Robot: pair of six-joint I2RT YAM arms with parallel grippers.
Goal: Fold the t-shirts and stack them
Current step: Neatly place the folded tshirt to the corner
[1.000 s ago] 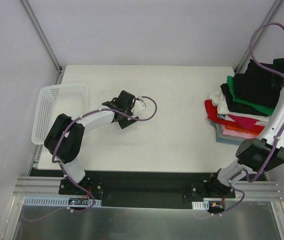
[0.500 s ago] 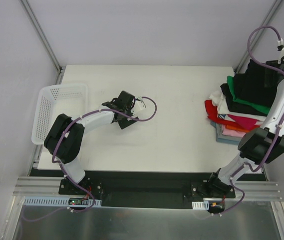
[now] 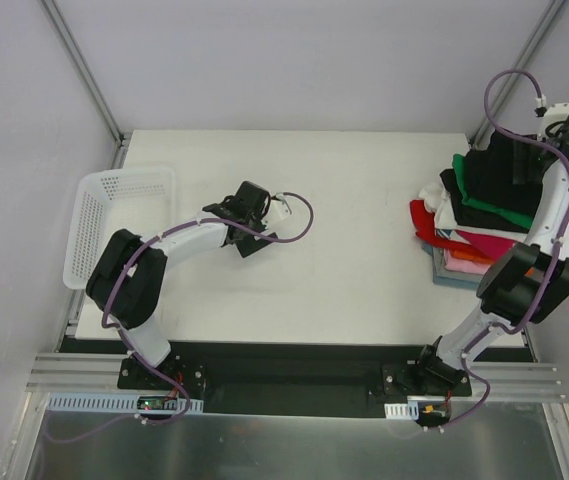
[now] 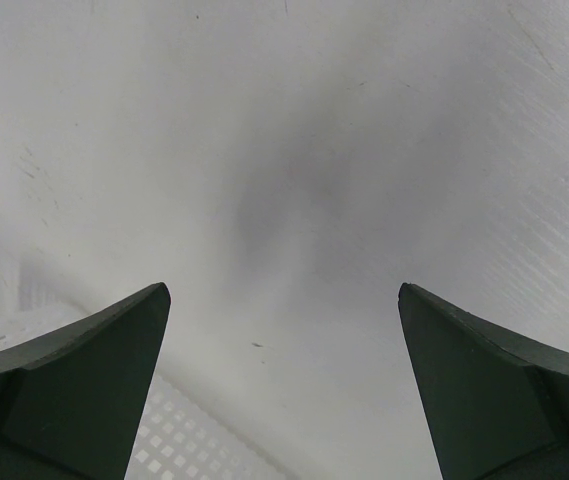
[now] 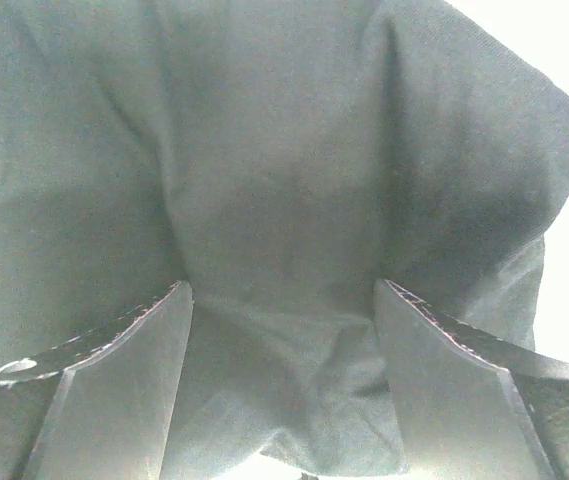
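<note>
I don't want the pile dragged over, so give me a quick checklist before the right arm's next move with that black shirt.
1. Left gripper open and empty above the table: ok.
2. Black t-shirt between the right gripper fingers: ok.
3. Firm grip on it: not ok, the right gripper is open.
4. Bare table mid-way for spreading the shirt: ok.
5. Pile beneath tidy: not ok, its layers lie skewed.
6. Basket out of the way at the far left: ok.
</note>
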